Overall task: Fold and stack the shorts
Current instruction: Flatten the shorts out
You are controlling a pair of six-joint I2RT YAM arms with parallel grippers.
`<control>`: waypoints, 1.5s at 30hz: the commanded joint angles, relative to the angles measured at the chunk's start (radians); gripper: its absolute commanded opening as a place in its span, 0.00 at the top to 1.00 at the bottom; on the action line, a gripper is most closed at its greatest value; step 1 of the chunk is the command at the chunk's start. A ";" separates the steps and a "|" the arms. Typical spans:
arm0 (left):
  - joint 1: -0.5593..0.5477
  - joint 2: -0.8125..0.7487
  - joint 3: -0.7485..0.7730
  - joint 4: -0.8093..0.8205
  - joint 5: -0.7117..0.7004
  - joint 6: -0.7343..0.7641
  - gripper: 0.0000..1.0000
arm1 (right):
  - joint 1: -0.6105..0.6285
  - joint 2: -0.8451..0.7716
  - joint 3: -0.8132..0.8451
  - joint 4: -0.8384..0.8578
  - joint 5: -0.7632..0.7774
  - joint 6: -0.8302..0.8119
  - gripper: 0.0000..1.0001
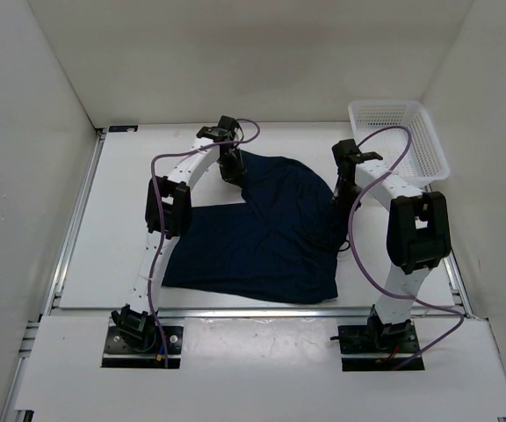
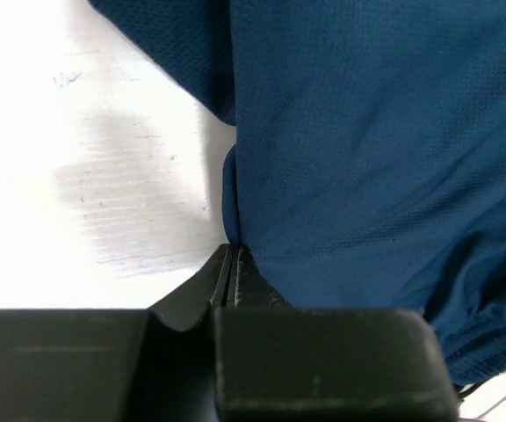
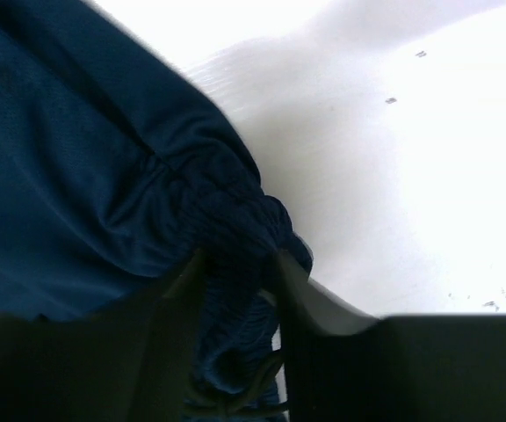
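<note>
Evidently the shorts (image 1: 262, 237) are being laid out, rumpled, on the white table (image 1: 117, 237) between the two arms, well apart from the mesh basket (image 1: 400, 132) at the far right corner. The far left corner of the cloth is being pinched by the left gripper (image 2: 229, 257). Its jaws are being pressed fully together, with what appears to be only a thin fold of the edge between their tips. The gathered waistband at the right edge is being clasped by the right gripper (image 3: 240, 290). Its jaws are being held partly apart, the gap being filled by bunched elastic that is touching both fingers.

The fabric is being judged light, soft and limp, a fine knit. It is being expected to sag and crease wherever it is not being supported, and to slide easily over the smooth table. Nothing fragile is being handled. A single thin layer is being thought liable to slip from a pinch, so hold is best being taken at the thicker waistband and hems, at two corners well apart.
</note>
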 commanded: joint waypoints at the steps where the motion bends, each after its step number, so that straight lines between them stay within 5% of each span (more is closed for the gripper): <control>1: 0.001 -0.015 -0.014 0.029 0.017 0.003 0.90 | 0.002 -0.005 -0.010 0.032 -0.064 -0.009 0.69; 2: 0.010 -0.032 -0.030 0.029 0.017 0.003 0.90 | 0.002 -0.005 -0.019 0.033 -0.078 -0.009 0.88; 4: 0.031 -0.064 -0.062 0.029 0.007 0.003 0.90 | 0.002 -0.005 -0.019 0.042 -0.089 -0.009 1.00; 18: 0.188 -0.631 -0.753 0.104 -0.171 -0.003 0.90 | 0.101 -0.025 0.085 0.080 -0.101 0.000 1.00; 19: 0.197 -0.648 -0.784 0.113 -0.182 -0.003 0.88 | 0.112 -0.010 0.100 0.069 -0.072 0.000 1.00; 20: 0.197 -0.648 -0.801 0.113 -0.191 -0.003 0.71 | 0.121 0.008 0.114 0.069 -0.046 0.000 1.00; 22: 0.237 -0.638 -0.811 0.113 -0.182 0.009 0.60 | 0.121 0.024 0.136 0.060 -0.018 0.000 1.00; 26: 0.269 -0.596 -0.736 0.104 -0.156 0.020 0.32 | 0.112 0.033 0.157 0.051 -0.009 -0.009 1.00; 30: 0.280 -0.498 -0.567 0.066 -0.138 0.040 0.32 | 0.112 0.033 0.157 0.051 0.002 -0.029 1.00; 38: 0.226 -0.068 0.049 -0.100 -0.266 0.040 0.32 | 0.112 0.044 0.157 0.051 -0.007 -0.029 1.00; 45: 0.217 0.026 0.122 -0.037 -0.240 0.051 0.29 | 0.112 0.062 0.166 0.051 -0.026 -0.029 1.00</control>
